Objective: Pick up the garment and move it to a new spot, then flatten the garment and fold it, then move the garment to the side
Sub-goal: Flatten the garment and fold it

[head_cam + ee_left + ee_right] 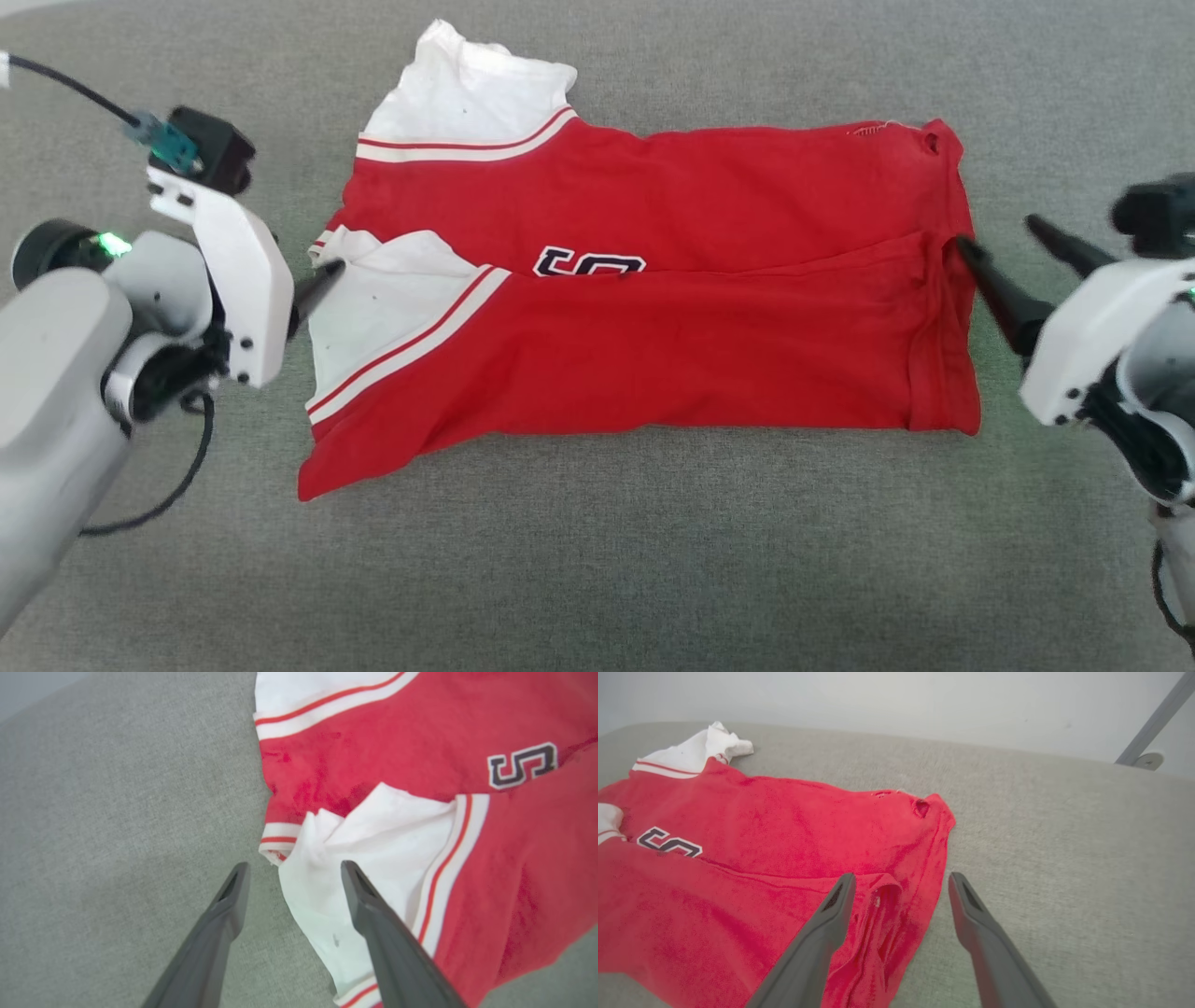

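Garment (653, 345) lies mid grey worktop (653, 560), long axis 9–3 o'clock in head view. L gripper (294, 868) at 9 o'clock end, R gripper (997, 233) at 3 o'clock end. Both jaws wide, empty, equally near.

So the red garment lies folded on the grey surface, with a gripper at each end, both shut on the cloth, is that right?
Not quite: the left gripper and the right gripper both stand open at the ends of the garment, as the two wrist views show. The rest holds.
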